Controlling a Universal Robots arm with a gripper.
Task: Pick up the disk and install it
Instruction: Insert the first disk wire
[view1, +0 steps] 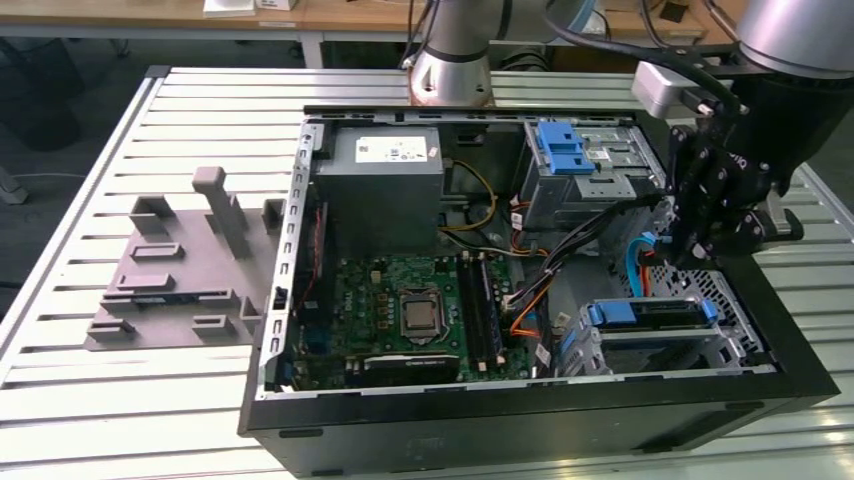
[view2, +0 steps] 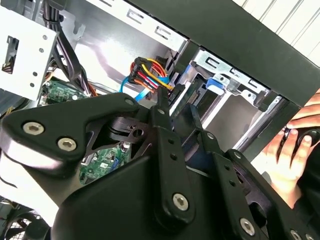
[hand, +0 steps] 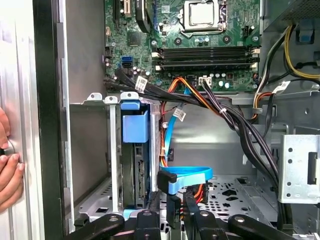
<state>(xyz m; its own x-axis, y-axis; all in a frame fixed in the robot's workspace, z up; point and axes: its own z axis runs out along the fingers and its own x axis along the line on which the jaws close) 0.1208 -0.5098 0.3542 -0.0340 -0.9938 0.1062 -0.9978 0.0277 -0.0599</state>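
Right now my gripper (view1: 697, 262) hangs inside the open case (view1: 534, 420), near its edge on the exterior view's right. Its fingers (hand: 172, 210) are open around a blue cable (hand: 187, 176) plug. Just beside them, the disk (hand: 134, 165) sits edge-up in its cage (hand: 114, 150). A hand (hand: 7, 175) rests outside the case.
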